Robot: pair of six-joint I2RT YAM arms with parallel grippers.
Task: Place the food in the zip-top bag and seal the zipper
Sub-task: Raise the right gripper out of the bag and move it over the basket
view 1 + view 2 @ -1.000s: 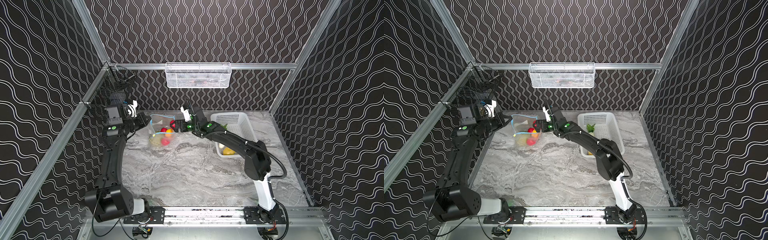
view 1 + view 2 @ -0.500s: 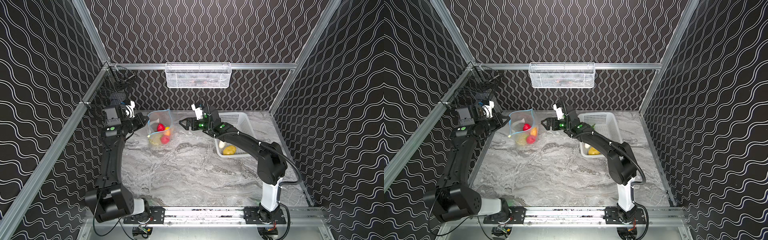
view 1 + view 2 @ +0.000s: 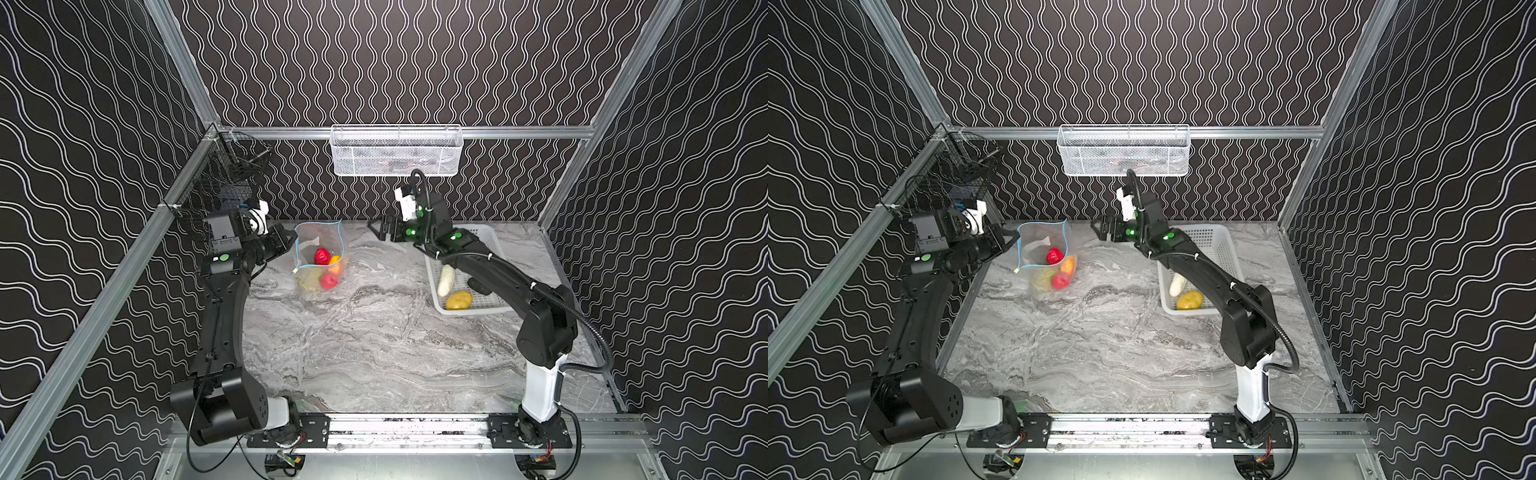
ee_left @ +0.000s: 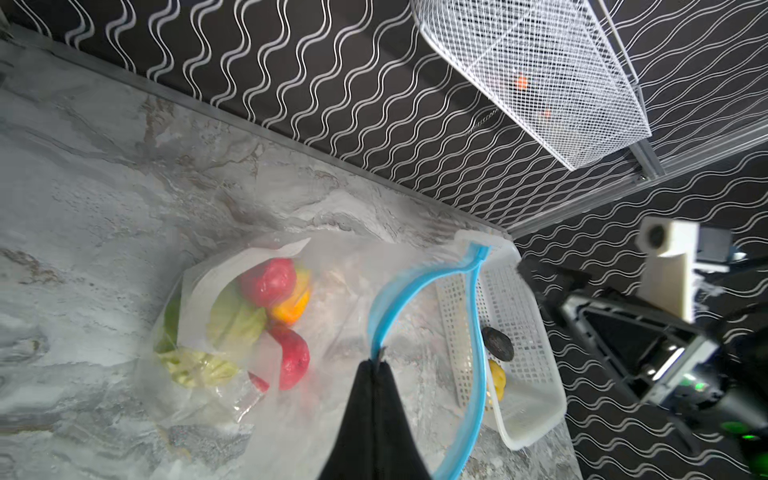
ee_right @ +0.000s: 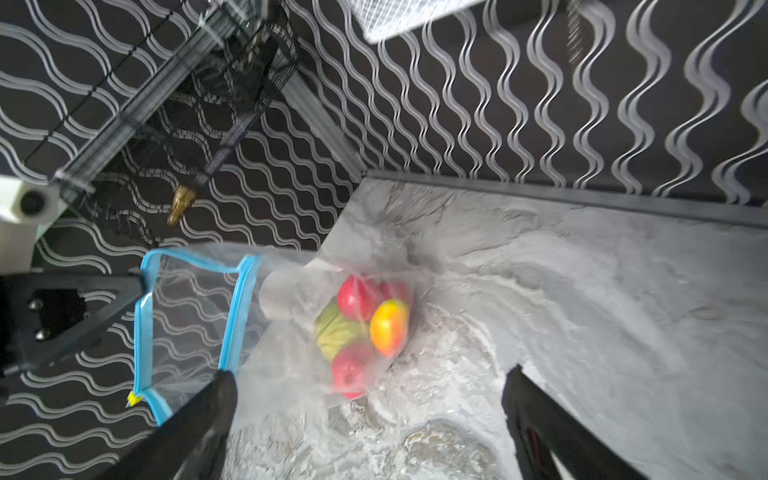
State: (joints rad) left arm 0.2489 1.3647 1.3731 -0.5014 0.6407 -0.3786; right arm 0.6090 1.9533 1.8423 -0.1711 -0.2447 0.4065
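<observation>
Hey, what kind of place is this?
Probably a robot test booth, not a kitchen: a left arm and right arm mounted on a metal rail, wavy-patterned walls on three sides, and toy produce in a clear bag.

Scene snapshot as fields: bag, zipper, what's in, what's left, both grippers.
bag: zip-top bag, bottom resting on the table, mouth held open
zipper: zipper unsealed, yellow slider tab at one end
in bag: green cabbage, red fruits, orange-red fruit
in white basket: white radish, yellow potato, dark avocado
left gripper: shut on the bag's rim
right gripper: open, empty, between bag and basket
</observation>
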